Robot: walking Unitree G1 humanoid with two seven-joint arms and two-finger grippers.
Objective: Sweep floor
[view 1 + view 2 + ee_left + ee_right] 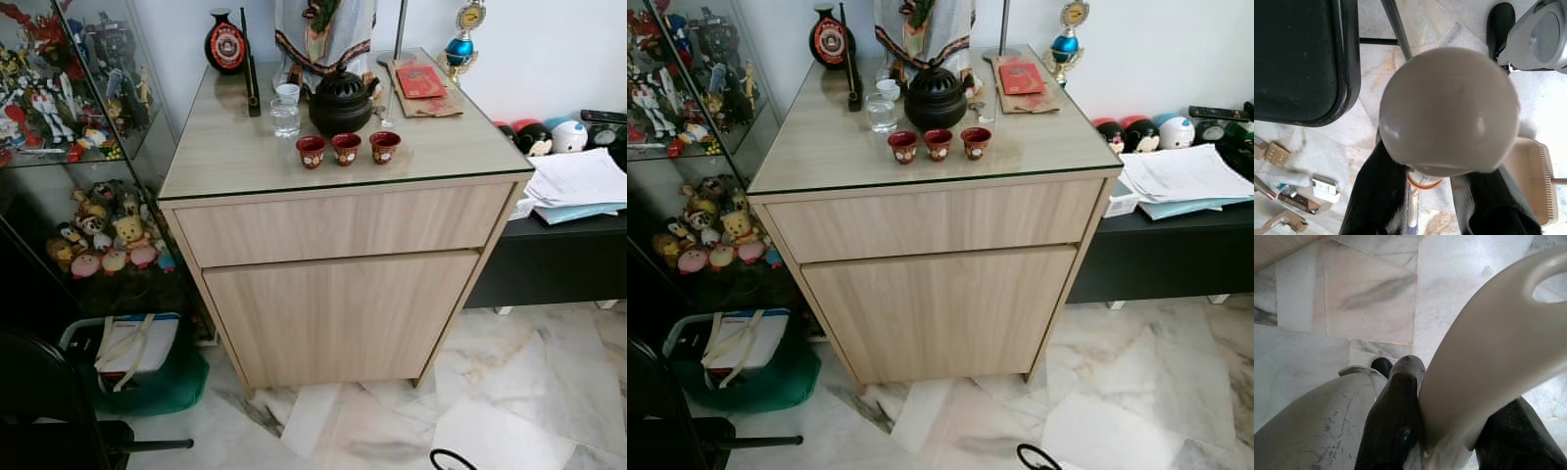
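In the left wrist view my left gripper (1430, 193) is shut on a thin pole topped by a round grey-beige knob (1449, 107), the broom handle. Past it, a beige dustpan tray (1530, 181) rests on the marble floor (1376, 93). My right gripper (1454, 428) is shut on a cream dustpan handle (1488, 347) that has a hanging hole at its end. Its black fingers (1396, 416) clamp the handle from both sides above the marble floor (1366, 289). The broom's head is hidden.
A wooden cabinet (338, 294) with a tea set (345, 147) stands straight ahead. A glass case of figurines (69, 147) and a green basin (147, 377) are on the left, a black bench with papers (578, 186) on the right. A black chair (1298, 58) and small cartons (1276, 154) lie near my left arm.
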